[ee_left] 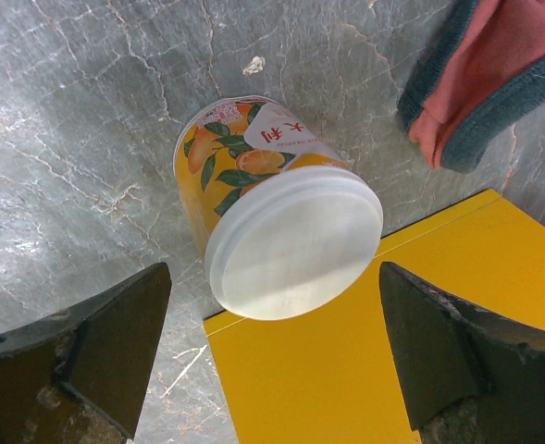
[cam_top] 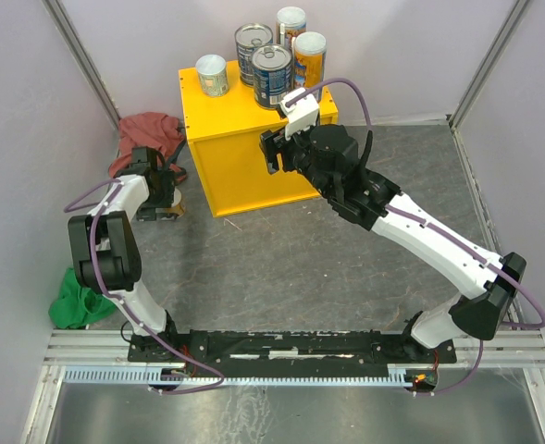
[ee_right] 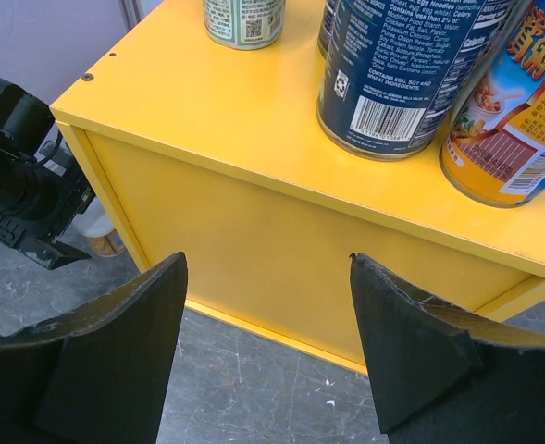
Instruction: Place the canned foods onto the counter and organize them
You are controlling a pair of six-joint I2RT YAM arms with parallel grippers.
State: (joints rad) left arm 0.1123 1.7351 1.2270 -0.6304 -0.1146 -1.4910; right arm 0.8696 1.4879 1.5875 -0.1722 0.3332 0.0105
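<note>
Grey marbled tabletop point(ee_left: 68, 111) lies under my left gripper point(ee_left: 274, 305), whose jaws are spread wide and empty. Just ahead between them stands the short white-lidded can point(ee_left: 291, 240), right beside the yellow box point(ee_left: 365, 370). I judge a finger could hit that box while closing and tip the can. My right gripper point(ee_right: 267, 305) is open and empty, with the other cans point(cam_top: 270, 76) beyond it on the box.

Pale lilac walls point(cam_top: 22, 139) enclose a grey, marble-veined tabletop point(cam_top: 281, 268) — metal rails point(cam_top: 87, 344) along its near edge.
</note>
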